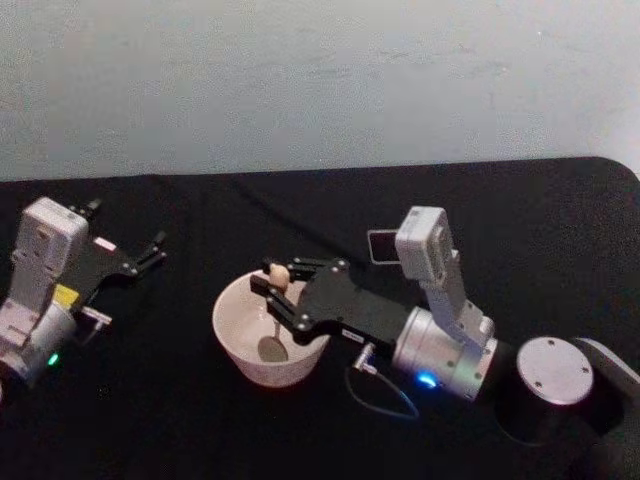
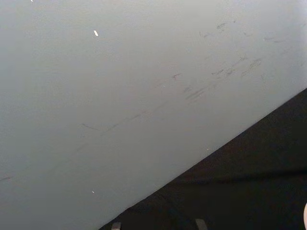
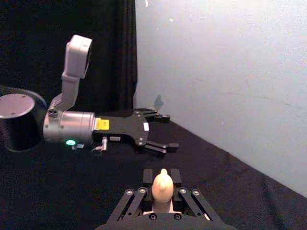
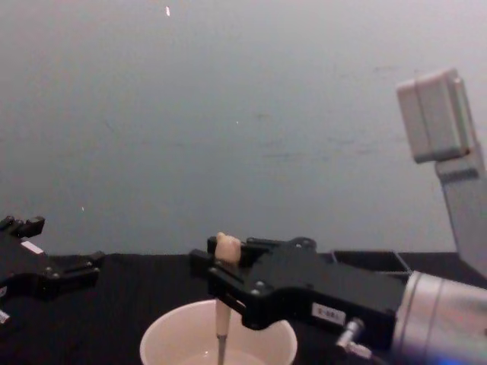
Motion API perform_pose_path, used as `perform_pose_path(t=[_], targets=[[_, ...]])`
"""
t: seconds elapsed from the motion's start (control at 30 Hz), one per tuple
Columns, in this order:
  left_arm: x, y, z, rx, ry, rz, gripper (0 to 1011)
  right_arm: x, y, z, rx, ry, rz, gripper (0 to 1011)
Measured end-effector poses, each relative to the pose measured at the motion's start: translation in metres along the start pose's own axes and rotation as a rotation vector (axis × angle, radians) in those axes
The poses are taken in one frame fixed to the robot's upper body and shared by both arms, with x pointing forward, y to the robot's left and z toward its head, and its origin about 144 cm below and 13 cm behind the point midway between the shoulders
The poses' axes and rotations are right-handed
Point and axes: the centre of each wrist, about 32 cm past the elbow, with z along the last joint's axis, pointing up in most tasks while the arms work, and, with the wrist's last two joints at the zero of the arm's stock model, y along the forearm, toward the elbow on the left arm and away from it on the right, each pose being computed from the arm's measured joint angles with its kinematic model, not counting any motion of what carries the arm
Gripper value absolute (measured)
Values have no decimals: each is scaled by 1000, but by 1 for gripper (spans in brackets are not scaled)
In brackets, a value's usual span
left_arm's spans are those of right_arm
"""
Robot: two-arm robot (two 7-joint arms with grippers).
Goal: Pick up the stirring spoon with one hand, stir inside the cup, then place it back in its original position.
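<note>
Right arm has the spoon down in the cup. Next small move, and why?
Probably a small circular sweep of the spoon inside the cup. The right gripper is shut on the stirring spoon, whose bowl sits low near the middle of the cup, so there looks to be room before the rim. The left gripper is parked open, off to the left.

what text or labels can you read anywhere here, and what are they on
No text here is readable.
white label on the right gripper: too small to read.
yellow label on the left gripper: too blurred to read.
</note>
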Motion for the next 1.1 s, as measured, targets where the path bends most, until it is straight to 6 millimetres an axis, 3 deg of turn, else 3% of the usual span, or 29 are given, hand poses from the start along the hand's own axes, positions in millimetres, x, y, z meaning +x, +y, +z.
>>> perform_pose_path(t=[0.4,1.1], targets=[[0,0,0,0,0,0,1001,11,24,-1,9,-6,-65,214],[0,0,0,0,0,0,1001,24,18,-1,5,-18,-115,214]])
